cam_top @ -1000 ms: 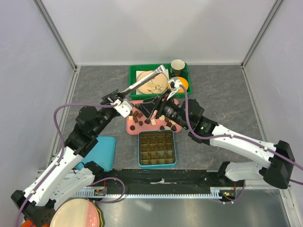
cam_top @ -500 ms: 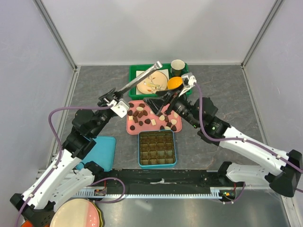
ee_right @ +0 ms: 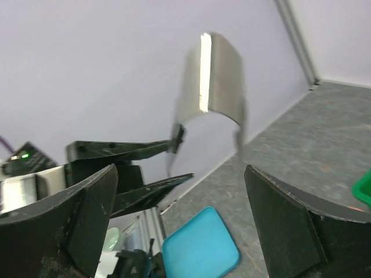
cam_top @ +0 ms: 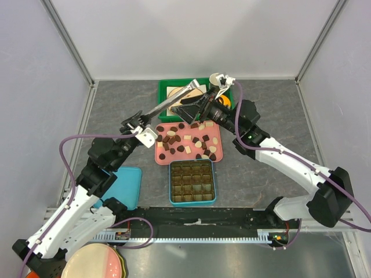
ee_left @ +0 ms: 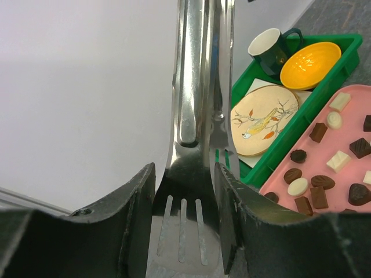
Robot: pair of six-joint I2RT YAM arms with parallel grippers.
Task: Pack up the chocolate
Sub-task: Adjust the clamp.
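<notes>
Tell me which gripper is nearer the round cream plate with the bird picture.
Right. The open right gripper hangs above the round cream plate in the green plastic crate; the left gripper, clamping long metal tongs, sits outside the crate, beside the pink tray's far-left corner.

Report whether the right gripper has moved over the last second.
Yes. The right gripper has pulled back from above the pink tray to over the green bin behind it, jaws wide open.
</notes>
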